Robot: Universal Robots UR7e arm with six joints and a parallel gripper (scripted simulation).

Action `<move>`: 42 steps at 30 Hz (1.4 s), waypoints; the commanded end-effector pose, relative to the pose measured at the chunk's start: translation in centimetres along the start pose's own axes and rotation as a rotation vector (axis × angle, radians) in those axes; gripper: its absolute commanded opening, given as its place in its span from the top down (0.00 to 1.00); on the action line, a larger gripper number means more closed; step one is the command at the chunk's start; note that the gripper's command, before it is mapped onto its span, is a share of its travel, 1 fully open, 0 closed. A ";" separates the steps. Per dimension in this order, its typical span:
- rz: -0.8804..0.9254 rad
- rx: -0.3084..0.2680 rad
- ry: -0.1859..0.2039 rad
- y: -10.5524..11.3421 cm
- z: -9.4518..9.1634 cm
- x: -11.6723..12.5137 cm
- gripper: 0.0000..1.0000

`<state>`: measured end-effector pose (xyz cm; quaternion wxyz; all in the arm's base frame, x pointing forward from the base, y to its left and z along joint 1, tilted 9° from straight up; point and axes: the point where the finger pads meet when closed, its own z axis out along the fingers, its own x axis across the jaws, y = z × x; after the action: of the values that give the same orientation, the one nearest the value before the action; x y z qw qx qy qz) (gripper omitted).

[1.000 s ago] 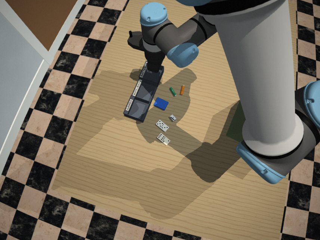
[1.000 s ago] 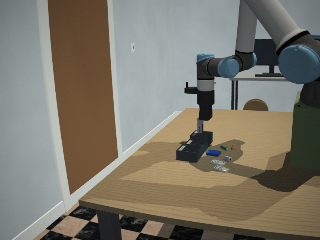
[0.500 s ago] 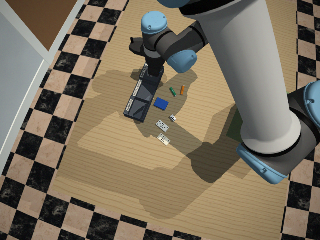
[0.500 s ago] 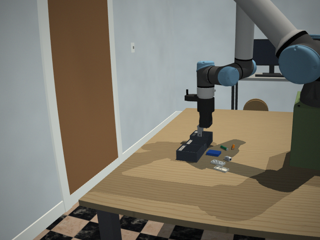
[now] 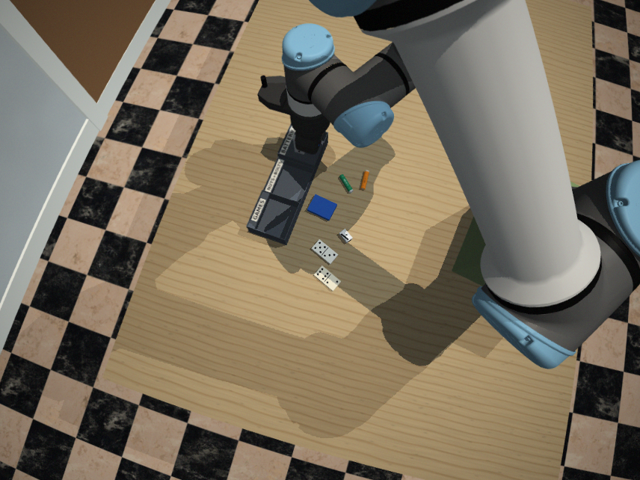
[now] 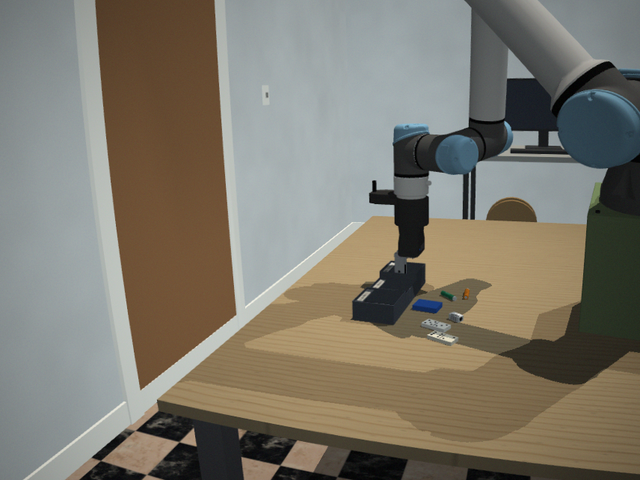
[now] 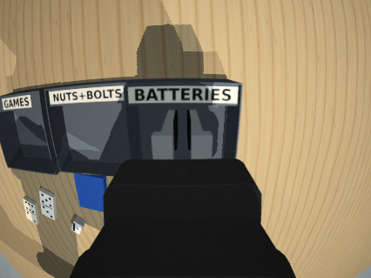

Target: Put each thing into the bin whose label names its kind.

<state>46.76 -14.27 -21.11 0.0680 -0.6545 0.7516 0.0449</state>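
My gripper [image 7: 182,122] points down at the BATTERIES bin [image 7: 239,124] [image 6: 420,281], its tips low at the bin's opening. A narrow gap stands between the fingers, with nothing seen in it. The NUTS+BOLTS bin [image 5: 274,175] [image 7: 87,95] and GAMES bin [image 5: 258,209] [image 6: 372,311] [image 7: 16,102] stand beside it in a row. On the table lie a green battery [image 5: 345,183] [image 6: 448,295], an orange battery [image 5: 365,180] [image 6: 466,293], a flat blue box [image 5: 321,207] [image 6: 427,306] [image 7: 91,192], a white die [image 5: 345,235] [image 6: 455,317] and two dominoes [image 5: 324,251] [image 5: 327,277]. Part of the BATTERIES bin's inside is hidden.
The blue box lies close beside the row of bins. The arm's green base block [image 6: 608,277] stands at the right in the exterior view. The wooden table [image 5: 213,383] [image 6: 320,421] bears broad arm shadows, and a wall runs beyond its left side.
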 end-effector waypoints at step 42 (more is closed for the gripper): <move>0.000 0.001 0.001 -0.1 -1.1 0.0 0.69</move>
<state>46.73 -14.37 -20.48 0.0680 -0.6545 0.7516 0.0449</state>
